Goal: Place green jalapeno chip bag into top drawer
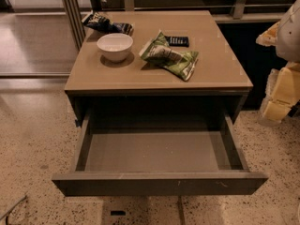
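Observation:
The green jalapeno chip bag lies flat on the tan table top, right of centre and right of the white bowl. The top drawer is pulled out wide under the table, and its grey inside shows nothing in it. My gripper is at the right edge of the view, beside the table's right side, higher than the table top. It is apart from the bag and holds nothing that I can see.
A white bowl stands left of the green bag. A dark blue and black snack bag lies at the back left corner. A small dark flat object lies behind the green bag. Speckled floor surrounds the table.

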Controlling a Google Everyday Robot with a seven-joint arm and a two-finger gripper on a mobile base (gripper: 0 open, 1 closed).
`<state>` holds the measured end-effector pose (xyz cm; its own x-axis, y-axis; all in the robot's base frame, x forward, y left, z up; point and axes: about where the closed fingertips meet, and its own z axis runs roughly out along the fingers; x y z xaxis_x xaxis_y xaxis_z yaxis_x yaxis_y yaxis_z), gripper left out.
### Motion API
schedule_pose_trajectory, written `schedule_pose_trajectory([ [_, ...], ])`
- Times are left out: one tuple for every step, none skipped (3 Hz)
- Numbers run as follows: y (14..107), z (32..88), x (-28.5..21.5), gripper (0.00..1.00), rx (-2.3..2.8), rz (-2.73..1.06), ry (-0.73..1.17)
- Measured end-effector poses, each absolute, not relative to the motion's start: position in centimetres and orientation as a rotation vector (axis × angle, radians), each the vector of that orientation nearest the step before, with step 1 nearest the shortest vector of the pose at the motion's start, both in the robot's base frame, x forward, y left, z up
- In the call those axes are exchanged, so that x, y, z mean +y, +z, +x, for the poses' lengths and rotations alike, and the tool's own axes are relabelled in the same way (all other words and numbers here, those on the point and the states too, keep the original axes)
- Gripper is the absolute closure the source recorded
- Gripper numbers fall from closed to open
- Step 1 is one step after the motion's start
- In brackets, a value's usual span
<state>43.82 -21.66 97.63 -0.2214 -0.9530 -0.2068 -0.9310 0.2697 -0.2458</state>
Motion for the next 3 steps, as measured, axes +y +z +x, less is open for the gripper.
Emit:
schedule_pose_trajectory([
  [97.6,43.8,-21.7,0.00,2.232,-1.724,-0.099],
  [97.5,45.4,-21.5,0.00,2.187,-1.696,-0.109],
  [96.9,49.9,-20.4,0.00,2.107,-1.611,-0.083],
])
